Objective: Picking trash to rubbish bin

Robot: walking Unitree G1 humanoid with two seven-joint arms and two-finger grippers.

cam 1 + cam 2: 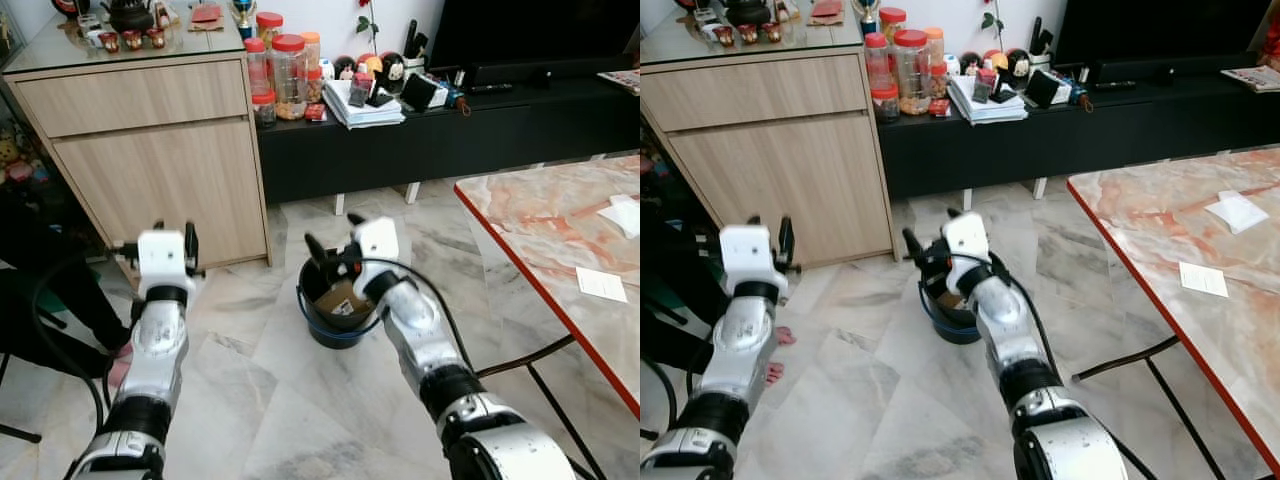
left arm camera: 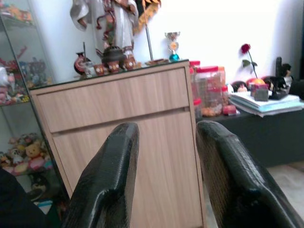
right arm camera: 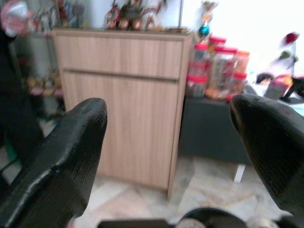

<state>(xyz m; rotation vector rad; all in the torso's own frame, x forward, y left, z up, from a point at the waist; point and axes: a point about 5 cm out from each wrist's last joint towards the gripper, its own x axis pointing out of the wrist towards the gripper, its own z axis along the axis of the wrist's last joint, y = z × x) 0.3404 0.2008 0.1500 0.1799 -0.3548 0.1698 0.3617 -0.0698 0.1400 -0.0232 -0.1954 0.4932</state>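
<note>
- On the marble floor, in front of the black TV bench, stands a dark rubbish bin (image 1: 338, 308) with brown trash (image 1: 345, 301) inside.
- The right hand (image 1: 333, 243) hovers high above the bin's rim, its two black fingers (image 3: 61, 156) spread wide and holding nothing.
- The left hand (image 1: 172, 236) is raised near the wooden cabinet (image 1: 150, 140), well apart from the bin; its fingers (image 2: 107, 180) stand apart, empty.
- Two white papers (image 1: 602, 284) lie on the marble worktop (image 1: 540, 220) at the right.
</note>
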